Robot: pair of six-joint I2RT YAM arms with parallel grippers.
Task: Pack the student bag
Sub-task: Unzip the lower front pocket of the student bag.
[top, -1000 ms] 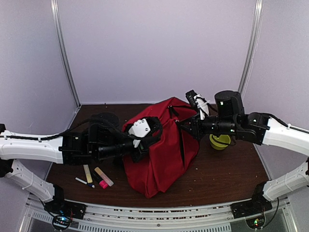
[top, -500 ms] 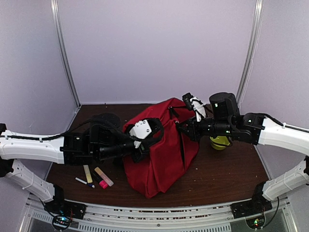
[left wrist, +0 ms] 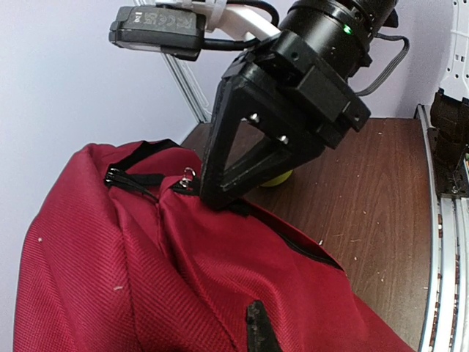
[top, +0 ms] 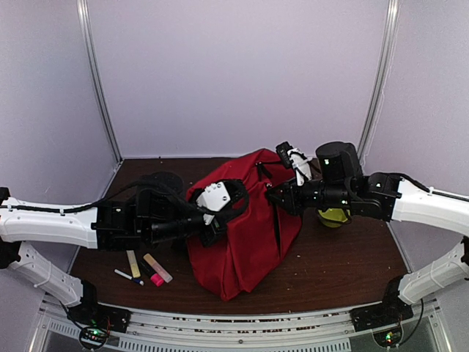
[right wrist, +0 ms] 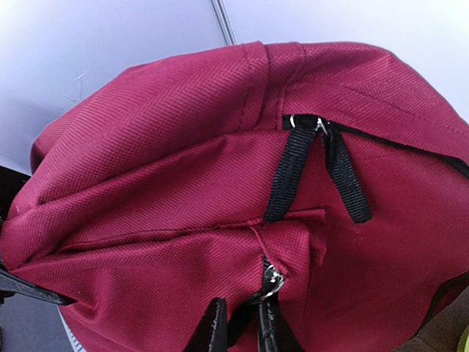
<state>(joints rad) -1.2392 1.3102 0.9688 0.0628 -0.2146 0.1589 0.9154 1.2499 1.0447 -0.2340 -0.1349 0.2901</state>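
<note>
red student bag (top: 245, 235) upright; left gripper (top: 218, 207) closed on its top fabric, likely steadying. right gripper (right wrist: 240, 326) straddles zip pull (right wrist: 271, 281) for unzipping; clamped or not, cannot tell.

Student bag (top: 245, 235): red woven cloth, matt, fine ribbed weave. Zip pulls (right wrist: 293, 176): black webbing, dull. Sliders (right wrist: 272, 279): shiny metal. Right gripper (left wrist: 209, 196): matt black plastic w/ bright metal screws (left wrist: 253, 117). Counter (top: 337, 264): dark wood-look, smooth, slight sheen.
</note>
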